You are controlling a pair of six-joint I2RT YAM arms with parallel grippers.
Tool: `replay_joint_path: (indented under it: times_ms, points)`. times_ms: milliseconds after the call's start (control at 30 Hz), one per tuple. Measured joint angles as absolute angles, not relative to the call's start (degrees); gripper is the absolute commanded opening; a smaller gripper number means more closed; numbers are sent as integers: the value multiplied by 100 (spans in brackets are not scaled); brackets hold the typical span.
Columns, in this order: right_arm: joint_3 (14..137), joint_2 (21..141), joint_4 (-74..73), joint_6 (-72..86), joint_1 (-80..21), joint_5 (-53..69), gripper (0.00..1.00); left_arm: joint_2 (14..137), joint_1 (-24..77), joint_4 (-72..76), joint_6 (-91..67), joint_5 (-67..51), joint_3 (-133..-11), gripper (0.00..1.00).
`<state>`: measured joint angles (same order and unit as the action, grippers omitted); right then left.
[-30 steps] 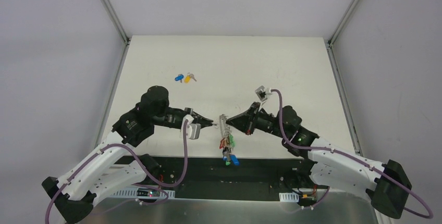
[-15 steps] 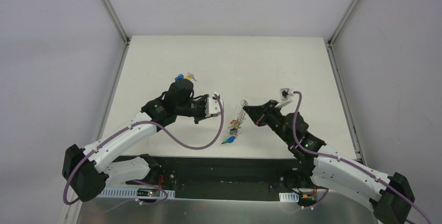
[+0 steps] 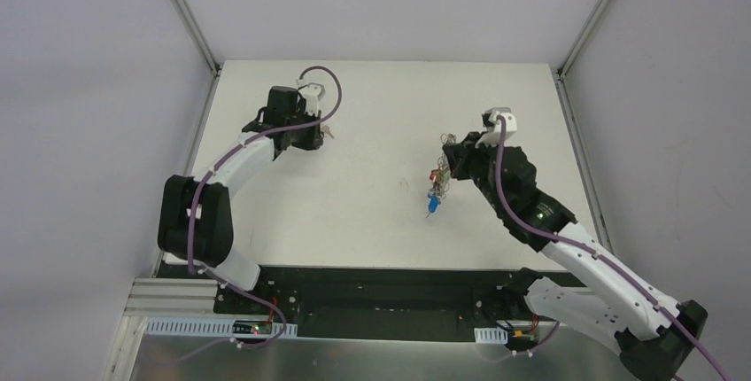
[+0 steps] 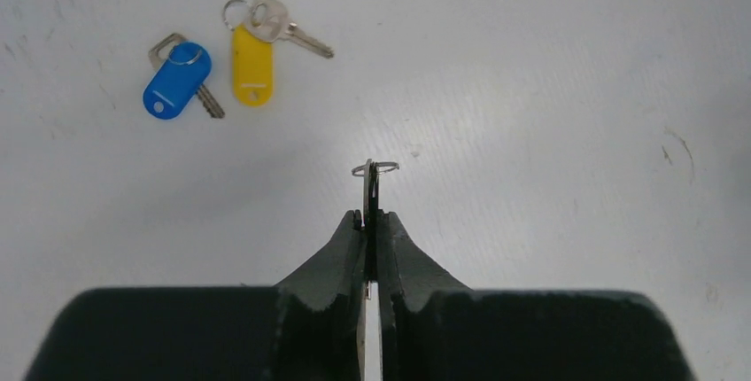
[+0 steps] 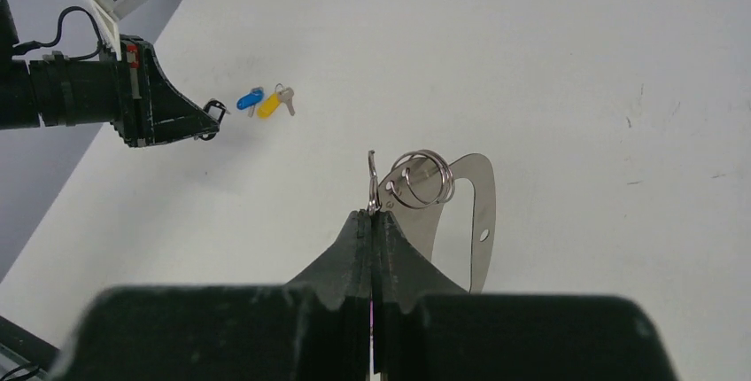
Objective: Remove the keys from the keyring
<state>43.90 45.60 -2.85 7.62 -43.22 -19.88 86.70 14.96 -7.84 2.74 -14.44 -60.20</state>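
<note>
Top view, left gripper (image 3: 312,139): reached out over the far-left part of the table (image 3: 381,106), near its left edge. The jaw state cannot be told from here.
Top view, right gripper (image 3: 448,158): raised over the right half of the table, carrying the keyring (image 3: 440,168). The hanging keys (image 3: 432,195) dangle below it, one red head and one blue head among them.
Top view, room: bare tabletop lies between the two arms, which are well apart. The right arm crosses the right edge near the front corner.
Left wrist, jaws: clenched on the held key (image 4: 372,188), a thin dark piece seen edge-on with a small wire loop on top, above the table.
Left wrist, loose keys: the blue key (image 4: 177,89) and the yellow key (image 4: 251,64) lie flat just beside each other, off the ring, ahead and to the left of the fingertips.
Right wrist, jaws: clamped on a wire coil of the keyring (image 5: 423,177), with its flat metal tab (image 5: 478,213) alongside.
Progress: two keys are freed and a third is judged ready to be set down. Several remain on the ring.
Set-down room: open surface lies right of the loose pair, away from the edge.
</note>
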Motion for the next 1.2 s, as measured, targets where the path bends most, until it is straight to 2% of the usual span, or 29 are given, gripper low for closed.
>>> replay_joint_path:
  times_ms: [100, 200, 267, 367, 633, 833, 867, 900, 967, 1000, 1200]
  points:
    - [4954, 5162, -508, 539, -4088, -1752, 0, 9236, 1131, -788, -97, -1542, -6272, 12]
    - [5411, 5745, -604, 434, -3820, -1487, 0, 9627, 902, -790, -311, -1579, -6407, 25]
    - [5701, 6152, -663, 408, -3594, -1256, 0, 9810, 781, -794, -410, -1590, -6447, 45]
    - [6064, 6709, -685, 419, -3275, -930, 0, 9896, 666, -823, -543, -1586, -6451, 66]
    - [7046, 8263, -751, 716, -2593, -115, 0, 9474, 633, -834, -764, -1584, -6407, 98]
    - [7905, 9598, -239, 1264, -2368, 495, 0, 8652, 633, -727, -1017, -1590, -6388, 99]
    - [8180, 9915, -137, 1420, -2340, 604, 3, 8565, 633, -698, -1052, -1590, -6383, 99]
    - [8473, 10232, 25, 1568, -2316, 687, 28, 8501, 633, -666, -1081, -1588, -6375, 99]
    - [8947, 10829, 687, 1955, -2272, 788, 88, 8403, 633, -591, -1116, -1588, -6329, 99]
    - [9024, 11013, 1046, 2163, -2255, 762, 98, 8361, 633, -576, -1118, -1586, -6289, 99]
    - [8945, 11568, 3028, 2705, -2182, -49, 99, 8241, 633, -567, -1251, -1492, -6182, 99]
